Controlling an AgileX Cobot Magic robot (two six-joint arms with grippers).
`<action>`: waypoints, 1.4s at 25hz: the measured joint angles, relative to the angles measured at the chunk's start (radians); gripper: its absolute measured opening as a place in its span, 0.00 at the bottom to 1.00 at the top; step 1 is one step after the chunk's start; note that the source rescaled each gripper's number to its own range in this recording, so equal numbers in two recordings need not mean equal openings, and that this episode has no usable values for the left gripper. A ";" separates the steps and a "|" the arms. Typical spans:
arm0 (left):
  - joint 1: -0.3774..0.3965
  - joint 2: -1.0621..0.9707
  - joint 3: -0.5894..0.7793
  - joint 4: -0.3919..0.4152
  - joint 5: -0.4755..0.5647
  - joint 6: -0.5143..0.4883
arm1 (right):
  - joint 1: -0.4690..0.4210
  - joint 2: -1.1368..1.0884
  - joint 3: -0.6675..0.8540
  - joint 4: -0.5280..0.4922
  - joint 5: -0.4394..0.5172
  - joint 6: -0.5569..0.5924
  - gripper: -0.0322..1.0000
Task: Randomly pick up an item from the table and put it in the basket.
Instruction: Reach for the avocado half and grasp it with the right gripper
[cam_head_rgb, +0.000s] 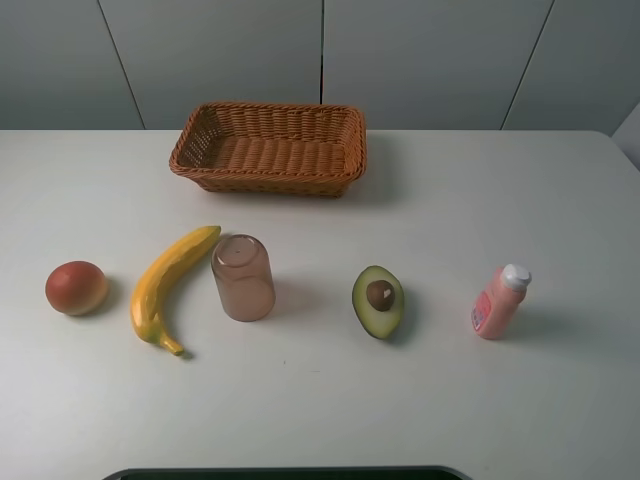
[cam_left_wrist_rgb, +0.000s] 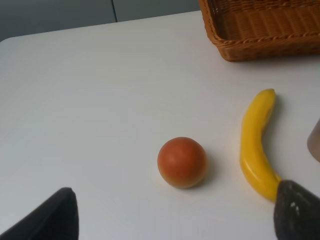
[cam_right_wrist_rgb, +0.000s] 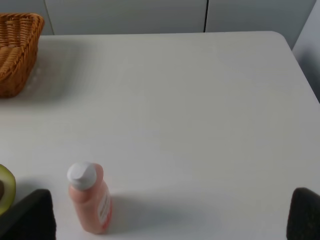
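The halved avocado (cam_head_rgb: 378, 301) lies flesh up on the white table (cam_head_rgb: 320, 400), right of centre; its edge shows in the right wrist view (cam_right_wrist_rgb: 6, 188). The brown wicker basket (cam_head_rgb: 268, 148) stands empty at the back, with a corner in the left wrist view (cam_left_wrist_rgb: 260, 30) and in the right wrist view (cam_right_wrist_rgb: 15, 50). Neither arm shows in the high view. My left gripper (cam_left_wrist_rgb: 175, 220) is open and empty, above the table near the round reddish-orange fruit (cam_left_wrist_rgb: 182, 162). My right gripper (cam_right_wrist_rgb: 167, 220) is open and empty near the pink bottle (cam_right_wrist_rgb: 90, 199).
A yellow banana (cam_head_rgb: 168, 284) and the reddish-orange fruit (cam_head_rgb: 76, 287) lie at the left. An upturned brownish translucent cup (cam_head_rgb: 242, 277) stands between banana and avocado. The pink bottle with a white cap (cam_head_rgb: 499, 302) stands at the right.
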 joint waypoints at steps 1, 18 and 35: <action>0.000 0.000 0.000 0.000 0.000 0.000 | 0.000 0.000 0.000 0.000 0.000 0.000 1.00; 0.000 0.000 0.000 0.000 0.000 0.000 | 0.000 0.000 0.000 0.000 0.000 0.000 1.00; 0.000 0.000 0.000 0.000 0.000 0.000 | 0.000 0.361 -0.351 -0.029 -0.037 -0.032 1.00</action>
